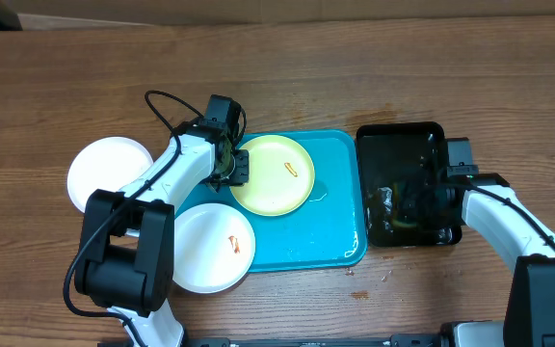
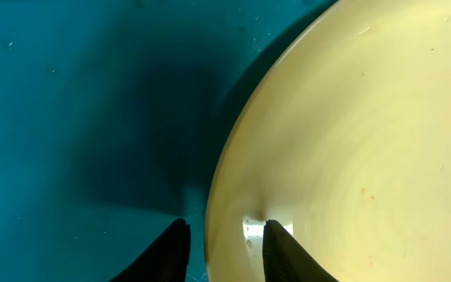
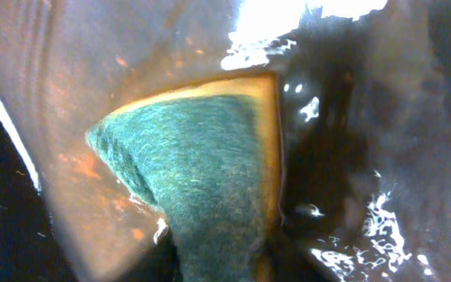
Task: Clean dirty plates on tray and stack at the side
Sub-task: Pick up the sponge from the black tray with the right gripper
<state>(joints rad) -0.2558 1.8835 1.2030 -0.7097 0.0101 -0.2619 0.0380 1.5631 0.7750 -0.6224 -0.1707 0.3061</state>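
The pale yellow-green plate [image 1: 273,173] lies on the turquoise tray [image 1: 335,226] and has an orange smear. My left gripper [image 1: 231,166] is at its left rim. In the left wrist view its fingers [image 2: 225,235] close on the plate's rim [image 2: 351,125], one over the tray [image 2: 69,94] and one on the plate. A white plate [image 1: 109,173] lies on the table at the left. A second white plate [image 1: 210,246] with a red smear overlaps the tray's lower left edge. My right gripper [image 1: 417,198] is closing on a green-and-yellow sponge [image 3: 202,164].
A glossy black tray [image 1: 398,130] holding water stands right of the turquoise tray, and the right gripper [image 3: 218,266] and sponge are inside it [image 3: 366,117]. The wooden table [image 1: 355,67] lies all round.
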